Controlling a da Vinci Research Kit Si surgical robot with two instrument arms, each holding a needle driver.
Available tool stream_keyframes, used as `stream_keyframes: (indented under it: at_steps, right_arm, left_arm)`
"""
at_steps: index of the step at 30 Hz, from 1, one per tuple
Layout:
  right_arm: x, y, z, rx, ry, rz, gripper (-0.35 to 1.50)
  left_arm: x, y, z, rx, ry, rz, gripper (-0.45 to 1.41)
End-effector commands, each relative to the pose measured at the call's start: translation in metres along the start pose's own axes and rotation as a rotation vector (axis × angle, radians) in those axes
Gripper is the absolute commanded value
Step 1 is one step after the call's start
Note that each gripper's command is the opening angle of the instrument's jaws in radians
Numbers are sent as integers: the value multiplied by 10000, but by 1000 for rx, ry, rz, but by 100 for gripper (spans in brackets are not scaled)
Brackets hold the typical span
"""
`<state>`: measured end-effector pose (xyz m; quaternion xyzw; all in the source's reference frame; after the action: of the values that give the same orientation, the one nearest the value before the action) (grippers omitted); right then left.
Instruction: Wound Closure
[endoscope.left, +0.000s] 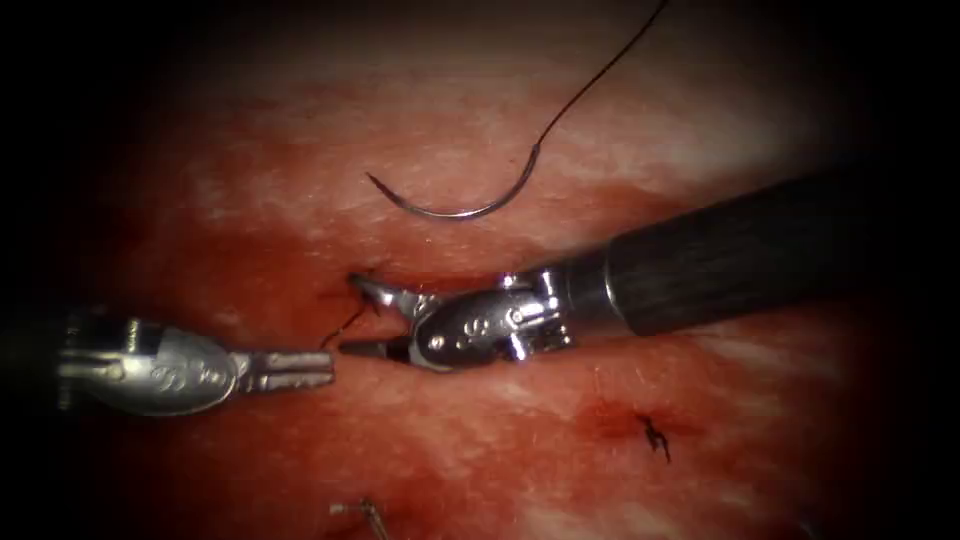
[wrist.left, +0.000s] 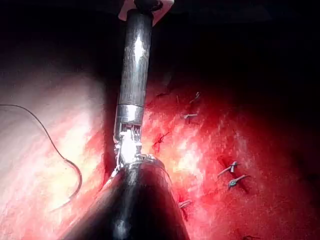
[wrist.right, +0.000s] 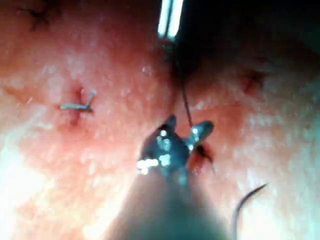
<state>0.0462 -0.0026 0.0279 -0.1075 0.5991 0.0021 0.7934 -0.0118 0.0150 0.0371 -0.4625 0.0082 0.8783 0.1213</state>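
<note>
Curved needle (endoscope.left: 455, 207) lying free on the tissue (endoscope.left: 700, 440) above the cut (endoscope.left: 400, 283), held by neither tool, not in the tissue; both ends turned up, concave side facing away from the cut. Dark thread (endoscope.left: 600, 75) running from the needle's right end up and away to the upper right. Same needle and thread seen in the left wrist view (wrist.left: 74, 186), resting on pale tissue.

Right tool (endoscope.left: 365, 318) entering from the right, jaws spread wide at the cut, a short dark thread end (endoscope.left: 345, 322) lying between them; nothing gripped. Right wrist view: jaws (wrist.right: 185, 127) parted, dark strand passing between them.

Left tool (endoscope.left: 305, 368) left of the cut, jaws closed together, tip just beside the right tool's lower jaw; whether the strand is gripped cannot be told.

Knotted thread stub (endoscope.left: 655, 435) on the lower right, red fluid (endoscope.left: 300, 270) around the cut.
</note>
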Motion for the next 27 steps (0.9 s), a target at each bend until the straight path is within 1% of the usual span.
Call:
stream_keyframes:
  at_steps: [1,5,13,19,22,23,24,25,26,27]
  right_arm:
    - [8,-4,6,-2,8,-17,140]
    - [14,-4,19,-10,17,-32,138]
    - [8,0,36,-13,18,-36,136]
    - [5,-4,46,5,20,-42,136]
    - [4,-5,47,9,16,-43,133]
    - [3,-4,47,18,18,-43,126]
    - [3,-4,46,33,14,-44,115]
    - [3,-4,46,50,17,-44,81]
    - [3,-5,45,89,29,-50,14]
    - [3,-6,44,112,21,-63,-35]
  left_arm:
    - [-2,3,8,-3,0,-2,-45]
    - [1,4,13,-4,4,-3,-45]
    - [1,6,15,-2,3,-2,-45]
    - [2,7,14,-3,5,-2,-45]
    - [3,8,14,-4,6,-3,-45]
    - [3,8,14,-4,6,-3,-45]
    - [3,8,14,-4,6,-2,-45]
    - [3,8,14,-4,6,-2,-45]
    - [3,9,14,-3,6,-2,-45]
    - [4,9,14,-3,6,-2,-45]
